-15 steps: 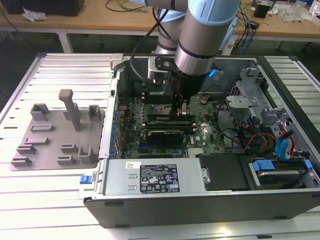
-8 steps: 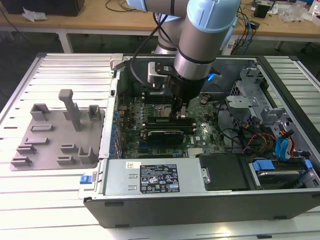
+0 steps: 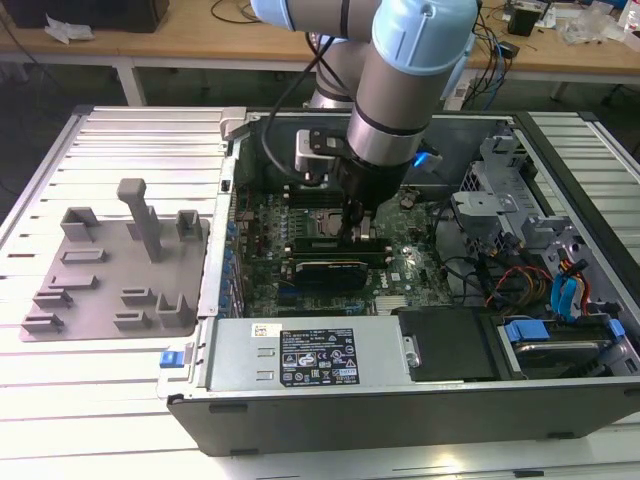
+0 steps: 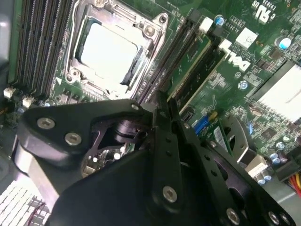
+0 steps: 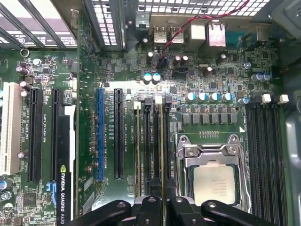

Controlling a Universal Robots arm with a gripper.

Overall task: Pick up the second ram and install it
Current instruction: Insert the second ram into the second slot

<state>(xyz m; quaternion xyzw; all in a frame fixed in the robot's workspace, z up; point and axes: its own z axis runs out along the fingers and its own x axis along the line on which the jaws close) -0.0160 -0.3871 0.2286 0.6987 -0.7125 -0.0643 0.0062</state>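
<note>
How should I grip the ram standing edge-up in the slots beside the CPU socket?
Take the ram by its top long edge, near mid-length, from straight above, clamping across its two flat faces. It stands thin and upright between close slots, the CPU socket alongside, so a sideways approach looks blocked. The gripper sits over that edge.

A grey moulded tray [image 3: 110,265] lies beside the open computer case [image 3: 400,400], touching it.
</note>
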